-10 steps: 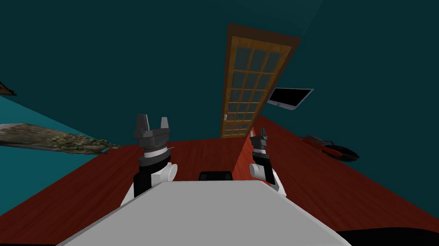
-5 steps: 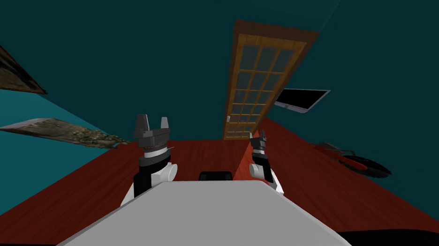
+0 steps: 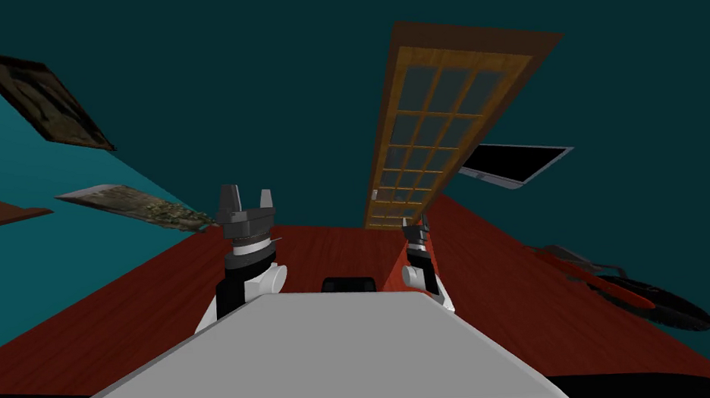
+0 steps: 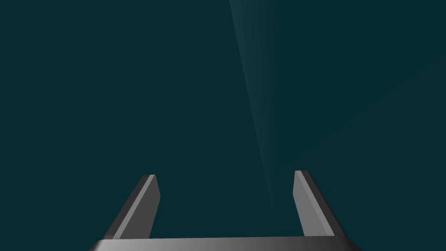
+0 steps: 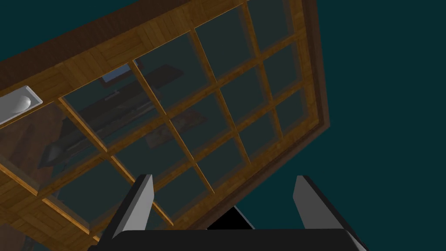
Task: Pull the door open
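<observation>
- Fingers [image 5: 136, 205] of the right gripper [image 5: 224, 178] are standing wide apart, gripping nothing.
- Wooden glass-paned door [image 5: 183, 104] is standing shut in the dark teal wall [image 3: 188, 80], ahead of that gripper, with its pale handle plate [image 5: 17, 103] off to one side.
- Left gripper [image 4: 224, 174] is gaping too, empty, raised toward the wall.

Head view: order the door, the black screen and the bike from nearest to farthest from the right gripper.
1. Door: straight ahead of the right gripper, its lower end just past it.
2. Screen: to the right of the door, higher up.
3. Bike: far right, low down.
</observation>
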{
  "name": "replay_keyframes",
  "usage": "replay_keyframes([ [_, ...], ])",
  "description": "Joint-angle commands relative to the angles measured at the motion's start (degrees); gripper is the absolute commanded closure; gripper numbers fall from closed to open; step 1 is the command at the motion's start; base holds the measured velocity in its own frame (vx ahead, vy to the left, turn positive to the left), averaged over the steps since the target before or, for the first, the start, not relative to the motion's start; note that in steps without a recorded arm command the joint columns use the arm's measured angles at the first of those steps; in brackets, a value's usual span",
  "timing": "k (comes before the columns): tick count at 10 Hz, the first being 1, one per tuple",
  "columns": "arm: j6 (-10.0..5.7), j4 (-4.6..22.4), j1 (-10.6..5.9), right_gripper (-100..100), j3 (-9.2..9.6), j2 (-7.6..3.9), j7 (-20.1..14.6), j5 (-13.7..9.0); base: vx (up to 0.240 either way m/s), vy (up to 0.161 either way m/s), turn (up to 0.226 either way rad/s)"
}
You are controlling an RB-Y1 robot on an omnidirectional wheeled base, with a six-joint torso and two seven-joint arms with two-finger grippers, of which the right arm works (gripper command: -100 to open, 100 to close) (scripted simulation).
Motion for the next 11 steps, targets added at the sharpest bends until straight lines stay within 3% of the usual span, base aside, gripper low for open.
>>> replay_keyframes([
  [1,-0.73,2.4,-0.79,-100,-0.25,-0.18,-2.0,-0.9,0.082,-0.046,0.136],
  [11,-5.05,15.9,-4.44,-100,-1.47,-0.59,-13.6,-6.6,0.087,-0.046,0.154],
])
